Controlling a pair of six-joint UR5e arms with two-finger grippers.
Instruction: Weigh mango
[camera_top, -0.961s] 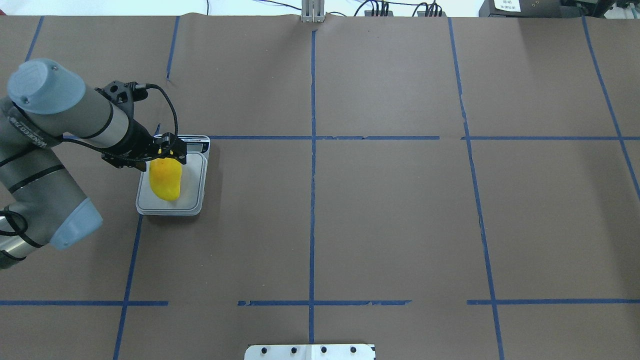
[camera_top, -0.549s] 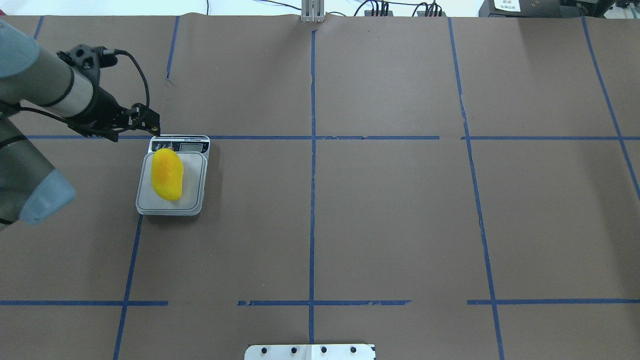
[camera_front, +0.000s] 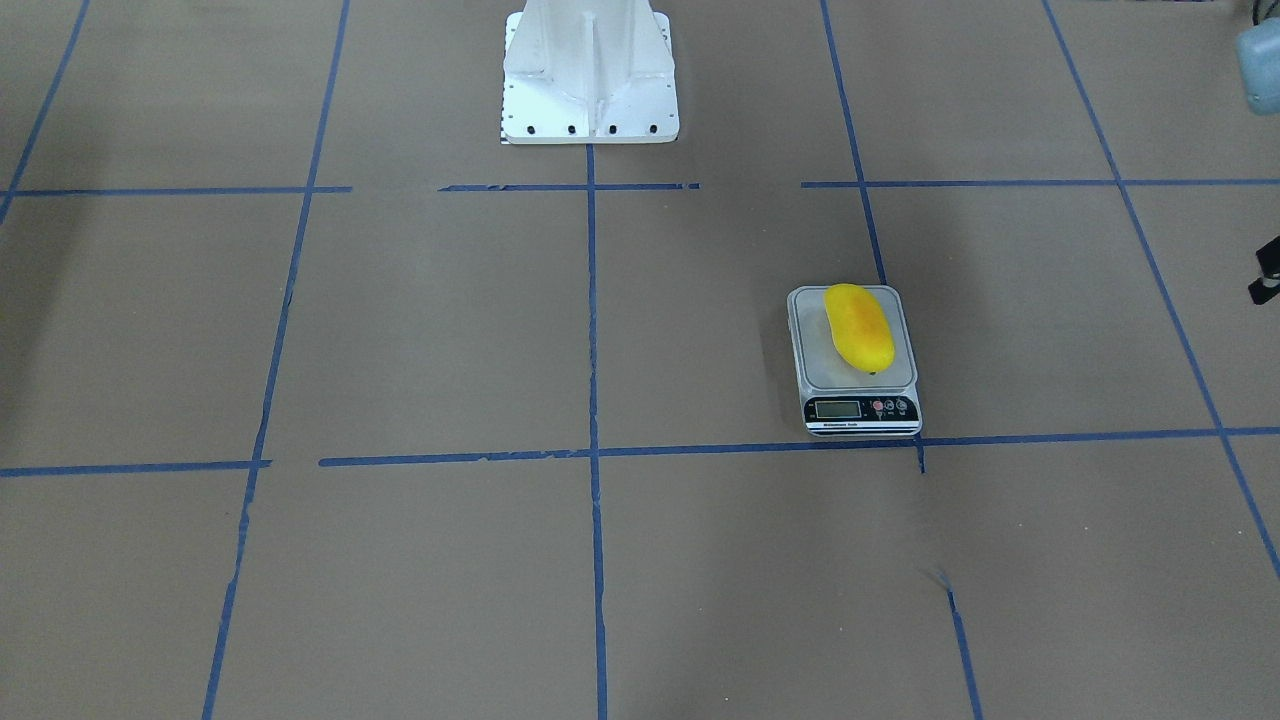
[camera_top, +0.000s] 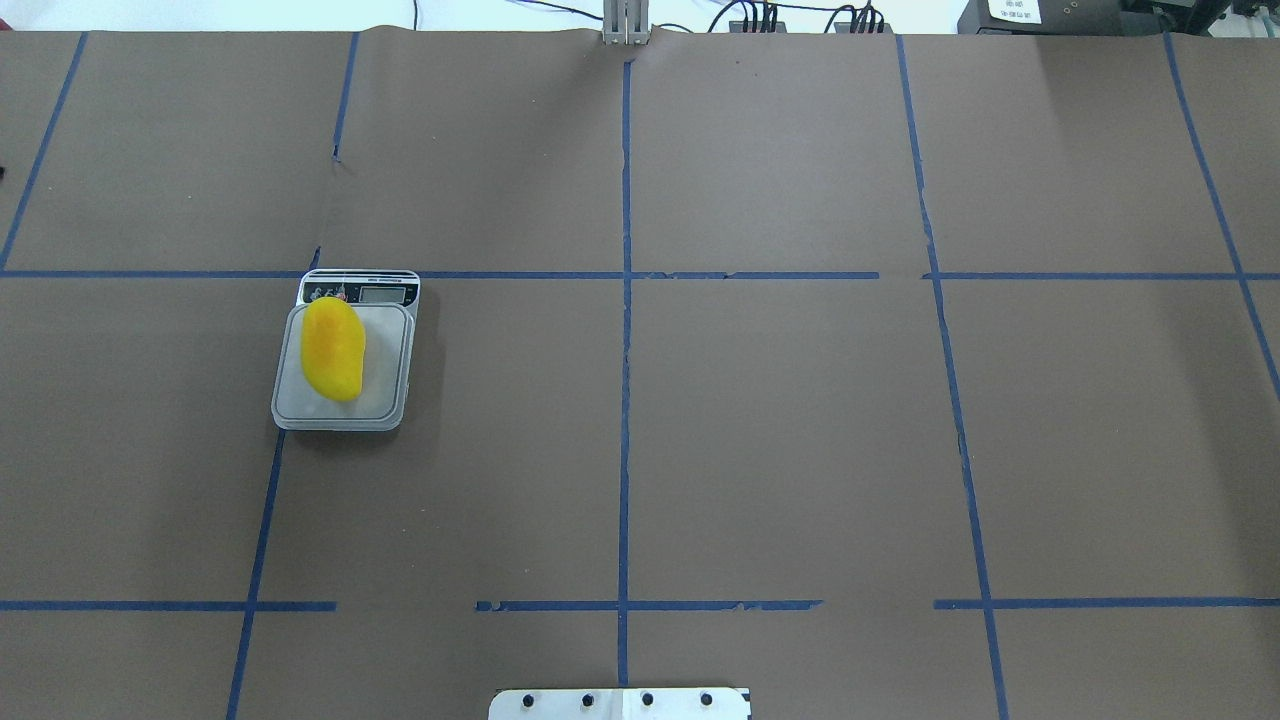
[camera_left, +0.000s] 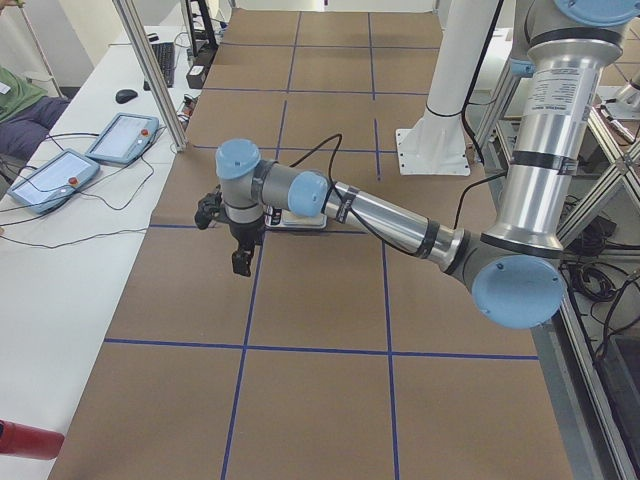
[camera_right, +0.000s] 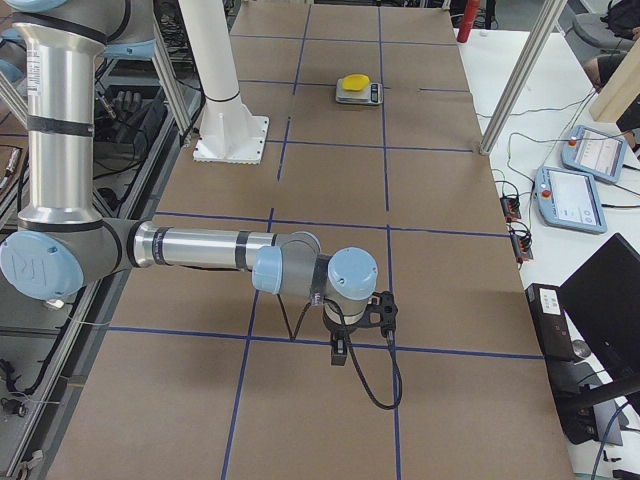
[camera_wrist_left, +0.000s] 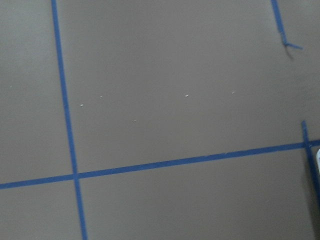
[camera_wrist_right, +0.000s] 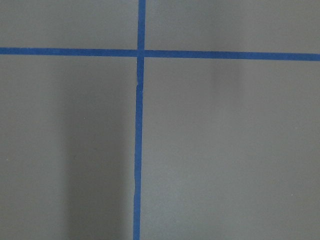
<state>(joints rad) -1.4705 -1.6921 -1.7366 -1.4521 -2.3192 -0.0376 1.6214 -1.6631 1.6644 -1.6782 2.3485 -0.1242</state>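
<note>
**Mango on scale, both arms clear**

Mango (camera_top: 333, 349) lies flat on its side on the scale (camera_top: 385, 400) platform, long axis running from the display (camera_top: 386, 293) end toward the robot, set toward the robot's-left half of the platform; nothing touches it, so I judge any reading is its weight alone; lying on its side likely keeps it from rolling; the display is uncovered from the front-facing view, digits too small to read.

Left end effector (camera_left: 241, 262) hangs pointing down over the bare counter (camera_top: 780, 430), near the scale on its outer side but apart from it, and holds no fruit; it shows properly only in the side view, so I cannot tell whether it is released or clenched.

Right end effector (camera_right: 341, 352) hangs over the counter at the far end, well apart from the scale; again cannot tell released or clenched.

Both wrist views show mostly brown paper and blue tape (camera_wrist_right: 138, 125).

Judgement: placement done; only reading the weight is left.
</note>
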